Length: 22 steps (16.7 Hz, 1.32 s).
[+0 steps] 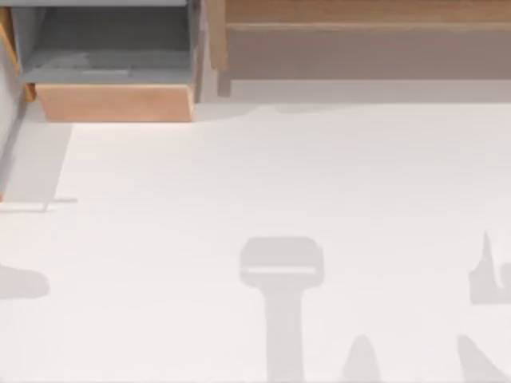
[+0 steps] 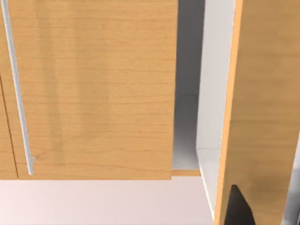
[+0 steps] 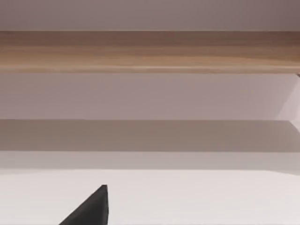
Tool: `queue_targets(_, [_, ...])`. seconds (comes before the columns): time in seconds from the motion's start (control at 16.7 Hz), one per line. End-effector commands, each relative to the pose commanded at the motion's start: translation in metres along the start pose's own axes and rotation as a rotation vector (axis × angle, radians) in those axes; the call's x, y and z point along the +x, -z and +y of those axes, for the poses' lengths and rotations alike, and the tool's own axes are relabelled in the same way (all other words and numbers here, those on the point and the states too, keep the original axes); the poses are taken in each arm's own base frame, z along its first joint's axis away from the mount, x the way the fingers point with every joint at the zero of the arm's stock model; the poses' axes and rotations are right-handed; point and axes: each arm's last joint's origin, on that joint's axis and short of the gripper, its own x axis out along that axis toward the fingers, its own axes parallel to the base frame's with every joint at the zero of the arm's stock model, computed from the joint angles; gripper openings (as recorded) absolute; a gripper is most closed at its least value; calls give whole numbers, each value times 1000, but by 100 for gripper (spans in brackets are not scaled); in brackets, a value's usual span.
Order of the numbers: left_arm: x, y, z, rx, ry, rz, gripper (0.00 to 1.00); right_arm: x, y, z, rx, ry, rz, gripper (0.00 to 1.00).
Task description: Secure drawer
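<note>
At the left edge of the top view, above the white floor, the light wooden drawer is standing pulled out, its white side and wooden edge just showing — the wooden strip and grey interior beside it belong to the cabinet's body. The left wrist view is looking closely at flat wood-grain fronts (image 2: 98, 89), one of them carrying a slim silver bar handle (image 2: 16, 89), with a grey-and-white gap opening between that front and another wooden panel (image 2: 262, 108) set at an angle beside it. A dark tip of the left tool (image 2: 239, 208) is showing against that angled panel; whether it is wide or narrow I cannot tell. In the right wrist view, a dark tip of the right tool (image 3: 91, 208) is hanging above the white floor, facing a wooden strip — its spread I cannot tell either. Grey shadows are falling on the floor near the top view's near edge.
</note>
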Motion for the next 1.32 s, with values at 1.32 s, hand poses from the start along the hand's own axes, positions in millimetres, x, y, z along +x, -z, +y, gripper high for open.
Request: queue_targets(1.32, [63,0,-4,-16,16,2,0,0,0,0,0,0,0,100])
